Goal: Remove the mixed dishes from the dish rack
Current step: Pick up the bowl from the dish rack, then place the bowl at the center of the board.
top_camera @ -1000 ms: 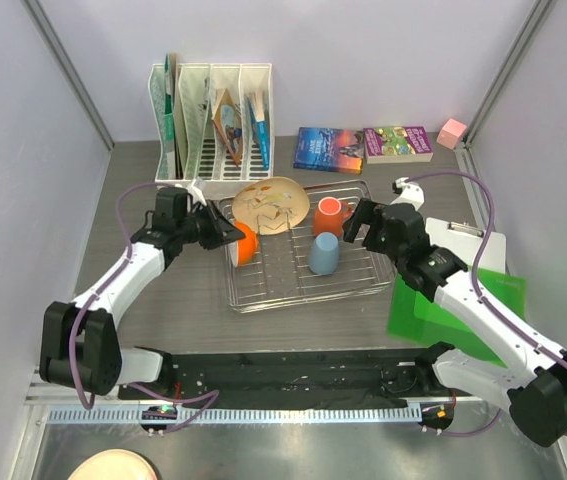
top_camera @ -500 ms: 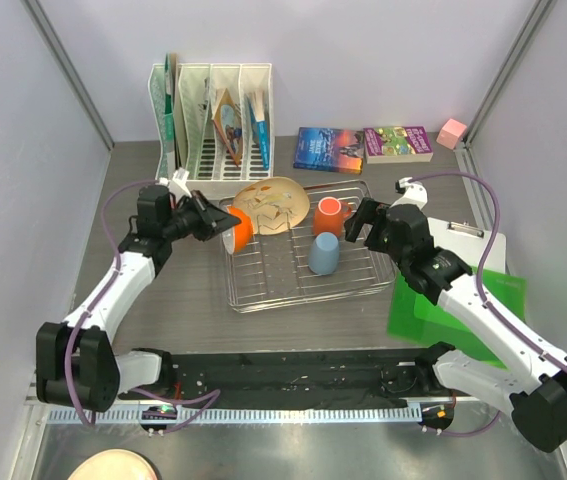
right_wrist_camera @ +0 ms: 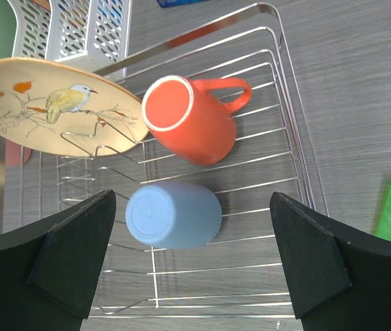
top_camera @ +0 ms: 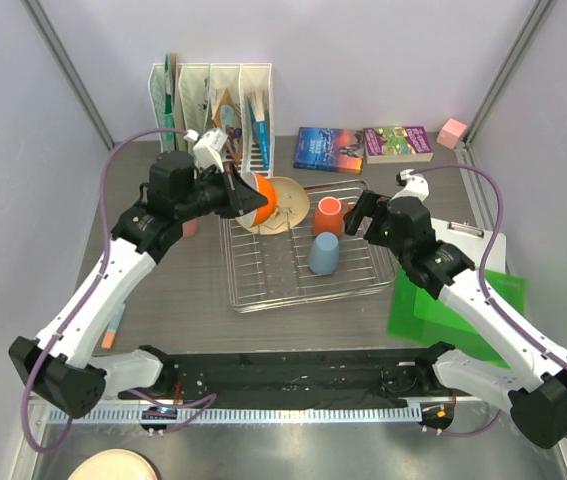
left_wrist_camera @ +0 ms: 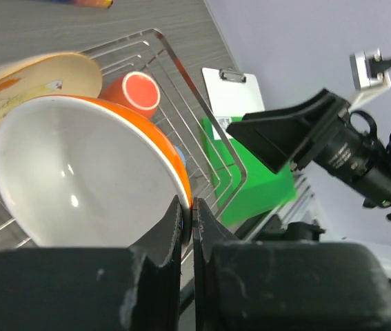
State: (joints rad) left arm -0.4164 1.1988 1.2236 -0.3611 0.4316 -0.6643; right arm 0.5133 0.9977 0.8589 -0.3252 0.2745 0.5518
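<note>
Bowl: small orange bowl [left_wrist_camera: 78,179] tipped on edge, cream inside facing the left wrist, held above the far left corner of the dish rack [top_camera: 293,303]
Left gripper [left_wrist_camera: 187,214]: clamped on the bowl's rim
Beige plate [right_wrist_camera: 50,103]: leaning, just beyond the bowl
Orange mug [right_wrist_camera: 188,121], grey-blue cup [right_wrist_camera: 174,215]: in rack, right of plate
Right gripper [right_wrist_camera: 192,262]: spread wide, holding nothing, over rack's right side

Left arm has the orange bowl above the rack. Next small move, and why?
Likely swing the left gripper leftward past the dish rack rim and lower the orange bowl onto the table. The gripper is shut on the bowl's rim, and the bowl hangs above the rack's back left corner, so only placing remains.
</note>
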